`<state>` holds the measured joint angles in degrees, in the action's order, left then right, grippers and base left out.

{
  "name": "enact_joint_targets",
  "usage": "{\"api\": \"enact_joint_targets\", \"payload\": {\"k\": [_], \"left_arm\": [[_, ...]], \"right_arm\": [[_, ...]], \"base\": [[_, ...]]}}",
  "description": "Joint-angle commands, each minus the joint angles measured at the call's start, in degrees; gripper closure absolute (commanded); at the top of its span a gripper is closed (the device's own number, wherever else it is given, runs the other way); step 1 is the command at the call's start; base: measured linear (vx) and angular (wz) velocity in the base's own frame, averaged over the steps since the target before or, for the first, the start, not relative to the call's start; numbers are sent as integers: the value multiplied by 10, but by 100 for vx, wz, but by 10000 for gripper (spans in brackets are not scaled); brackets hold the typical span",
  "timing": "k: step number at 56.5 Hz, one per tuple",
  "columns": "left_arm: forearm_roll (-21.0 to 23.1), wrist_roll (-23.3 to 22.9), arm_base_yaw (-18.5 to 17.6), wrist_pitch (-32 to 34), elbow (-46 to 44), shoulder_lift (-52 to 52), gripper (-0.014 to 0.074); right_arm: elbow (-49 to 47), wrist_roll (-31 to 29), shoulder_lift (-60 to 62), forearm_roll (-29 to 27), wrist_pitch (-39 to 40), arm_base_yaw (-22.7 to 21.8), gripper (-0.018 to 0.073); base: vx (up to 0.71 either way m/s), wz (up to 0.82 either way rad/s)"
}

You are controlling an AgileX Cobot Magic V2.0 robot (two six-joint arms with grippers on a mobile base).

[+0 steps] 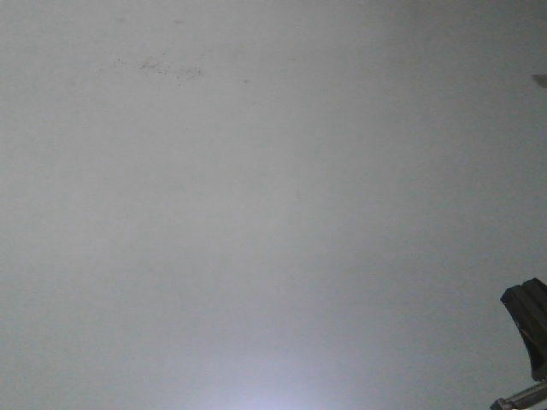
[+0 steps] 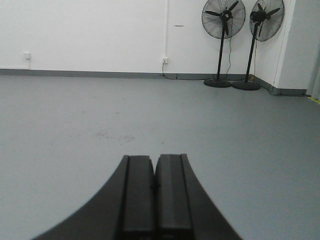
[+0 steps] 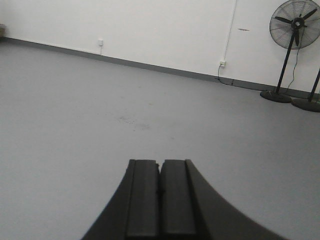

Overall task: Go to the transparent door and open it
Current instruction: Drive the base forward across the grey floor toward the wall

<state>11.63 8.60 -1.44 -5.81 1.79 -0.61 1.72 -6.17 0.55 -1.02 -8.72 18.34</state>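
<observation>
The transparent door shows in none of the views, so its place cannot be told. The left tool [image 2: 155, 160] and right tool [image 3: 160, 164] each have their jaws pressed together on nothing, aimed over grey floor [image 2: 75, 125] toward a white wall [image 2: 100, 30] and two black pedestal fans [image 2: 223, 20]. Best, I judge, to turn the base slowly until the door appears, then approach squarely. The front view gives only floor and a dark arm part [image 1: 528, 325] cut off at its edge.

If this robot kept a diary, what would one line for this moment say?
transparent door: not in view | left gripper: shut, empty | right gripper: shut, empty | ahead: grey floor, two pedestal fans
</observation>
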Motion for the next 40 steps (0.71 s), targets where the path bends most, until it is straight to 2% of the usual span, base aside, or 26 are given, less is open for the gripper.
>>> {"api": "enact_joint_targets", "payload": {"k": [1, 40], "left_arm": [[3, 0, -3, 47, 8, -9, 603], [3, 0, -3, 47, 8, -9, 603]], "right_arm": [[2, -2, 6, 4, 46, -2, 564], [2, -2, 6, 4, 46, -2, 564]], "base": [[23, 9], [32, 18]]}}
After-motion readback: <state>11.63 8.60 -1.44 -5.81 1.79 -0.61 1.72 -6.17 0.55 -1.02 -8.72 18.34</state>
